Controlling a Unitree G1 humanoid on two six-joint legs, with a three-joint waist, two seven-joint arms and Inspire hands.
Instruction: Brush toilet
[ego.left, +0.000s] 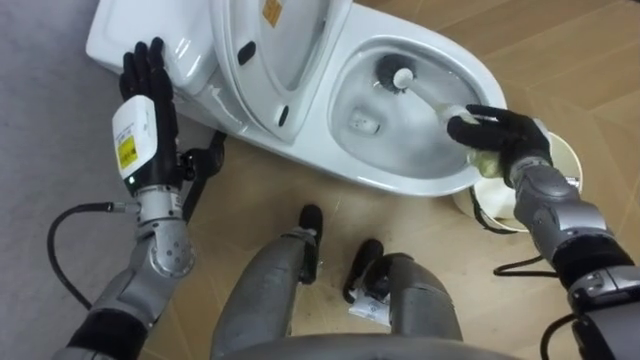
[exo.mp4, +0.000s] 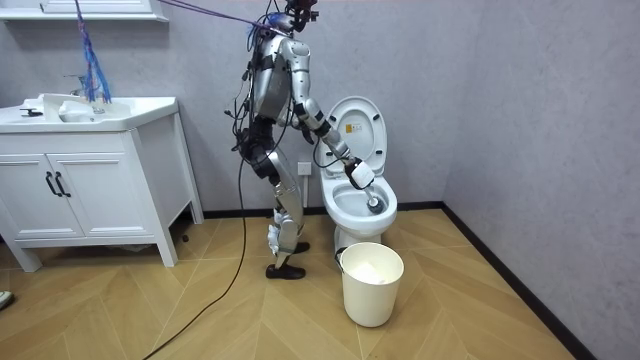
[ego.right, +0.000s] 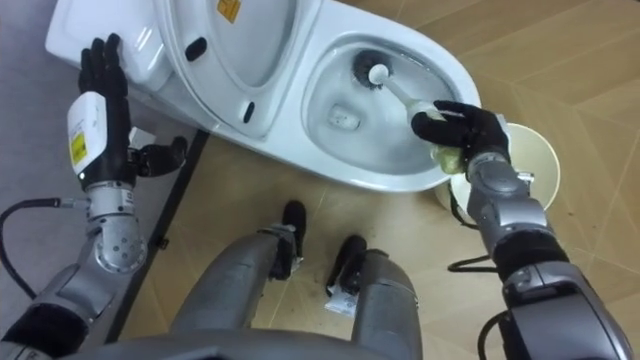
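Standing on the wood floor with a white vanity cabinet (exo.mp4: 90, 195) well off at the room view's left, the robot leans forward over the toilet (ego.left: 400, 186), feet just short of its base. The lid (ego.left: 272, 45) is raised and tilted back toward the tank (ego.left: 190, 50), and the bowl is open. A pale pail (exo.mp4: 372, 285) sits on the floor just beside the bowl's front, on the robot's right and partly behind the right wrist in the eye views. The toilet brush (ego.left: 430, 97) lies inside the bowl, its pale handle slanting from the near right rim down to the head at the far side. The head seems to touch the bowl wall near the dark drain, though contact is not certain. Right hand (ego.left: 500, 135), over the bowl's right rim, has its fingers curled round the handle's upper end. Left hand (ego.left: 150, 90) is held up beside the tank's outer edge, fingers straight and holding nothing.
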